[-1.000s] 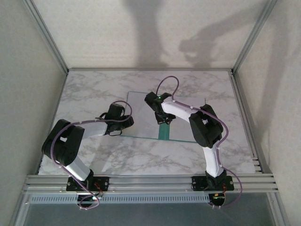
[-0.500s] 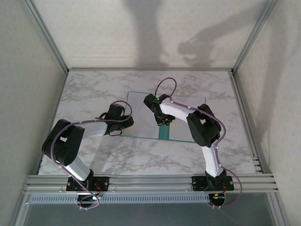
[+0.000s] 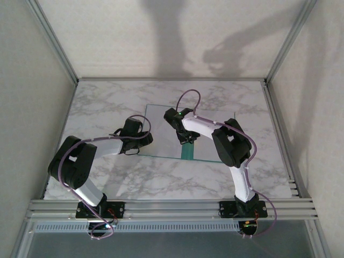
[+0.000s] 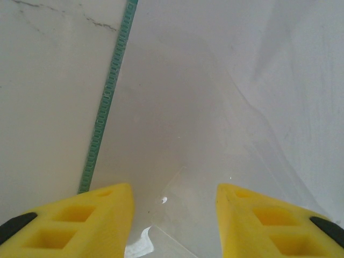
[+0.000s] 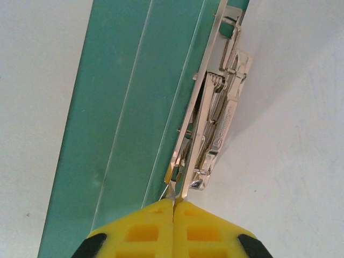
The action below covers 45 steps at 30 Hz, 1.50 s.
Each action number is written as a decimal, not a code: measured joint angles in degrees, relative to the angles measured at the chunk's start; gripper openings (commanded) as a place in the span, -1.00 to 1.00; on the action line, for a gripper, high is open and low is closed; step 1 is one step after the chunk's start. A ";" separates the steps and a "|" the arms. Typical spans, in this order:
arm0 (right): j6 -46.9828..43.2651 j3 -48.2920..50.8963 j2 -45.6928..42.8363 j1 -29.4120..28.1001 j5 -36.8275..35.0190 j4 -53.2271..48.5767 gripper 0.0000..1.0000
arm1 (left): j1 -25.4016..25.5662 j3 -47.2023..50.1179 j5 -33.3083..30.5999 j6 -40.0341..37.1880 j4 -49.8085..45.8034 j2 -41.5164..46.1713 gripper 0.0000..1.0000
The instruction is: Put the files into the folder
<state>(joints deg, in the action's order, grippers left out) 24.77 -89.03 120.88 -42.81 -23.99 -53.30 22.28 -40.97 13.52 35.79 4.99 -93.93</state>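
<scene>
The teal folder lies open at the table's middle, its leaves covered by white files. My left gripper rests at the folder's left edge. In the left wrist view it is open over a white sheet under clear film, with the folder's green edge to the left. My right gripper is over the spine. In the right wrist view it is shut, tips against the near end of the metal clip beside the green spine. Whether a thin tab is pinched is unclear.
The marble tabletop surrounds the folder, bounded by aluminium rails at the near edge and enclosure walls on the other sides. White paper lies right of the clip.
My right gripper has lowered slightly over the spine. The left arm has not moved.
</scene>
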 measured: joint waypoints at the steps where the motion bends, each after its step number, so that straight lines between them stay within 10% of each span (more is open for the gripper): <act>1: -0.04 0.00 0.02 0.00 0.00 0.00 -1.00 | 0.00 -0.07 -0.02 0.00 -0.04 -0.02 -0.08; 45: -1.29 -2.19 2.93 0.02 0.44 -1.75 -0.94 | 0.00 -1.05 0.15 -0.04 -0.09 -0.96 -0.09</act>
<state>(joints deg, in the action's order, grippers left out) 23.49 -91.22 123.81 -42.78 -23.55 -55.05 22.28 -42.02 13.67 35.75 4.91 -94.89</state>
